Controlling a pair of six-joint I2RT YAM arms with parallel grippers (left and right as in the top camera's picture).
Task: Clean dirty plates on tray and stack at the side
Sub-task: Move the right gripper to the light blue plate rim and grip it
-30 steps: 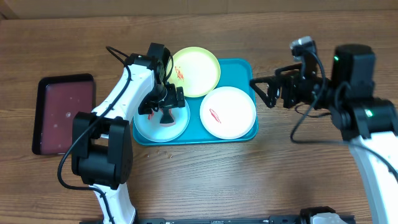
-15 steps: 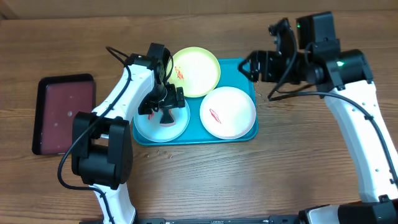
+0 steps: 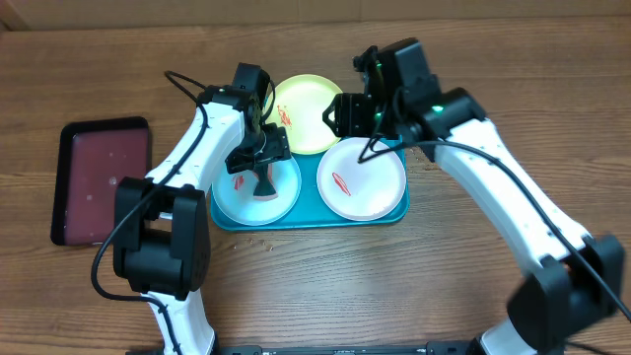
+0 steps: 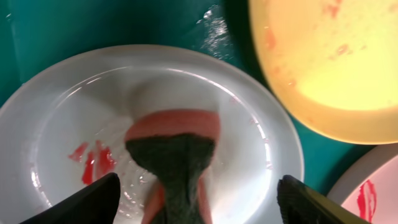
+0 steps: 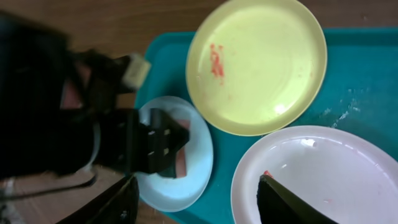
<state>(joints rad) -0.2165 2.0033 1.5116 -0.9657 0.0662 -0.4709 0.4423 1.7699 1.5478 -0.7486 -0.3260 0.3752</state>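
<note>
On the turquoise tray (image 3: pixel 311 219) lie three plates: light blue (image 3: pixel 284 200), yellow-green (image 3: pixel 314 99) and white (image 3: pixel 370 182). A pink sponge (image 4: pixel 177 155) with a dark green scrub side stands on the light blue plate (image 4: pixel 261 155), beside red smears (image 4: pixel 93 163). My left gripper (image 4: pixel 198 186) is open astride the sponge, with a gap on both sides. My right gripper (image 3: pixel 337 116) hangs open and empty above the tray, between the yellow-green plate (image 5: pixel 258 62) and the white plate (image 5: pixel 323 174). Both of those plates carry red smears.
A smaller black-rimmed maroon tray (image 3: pixel 102 177) lies on the wooden table at the far left. The left arm (image 5: pixel 62 112) fills the left side of the right wrist view. Crumbs (image 3: pixel 258 240) dot the wood just in front of the turquoise tray.
My right arm swung left from beside the tray to above it, and its jaws narrowed. My left gripper stayed over the light blue plate and closed slightly round the sponge.
</note>
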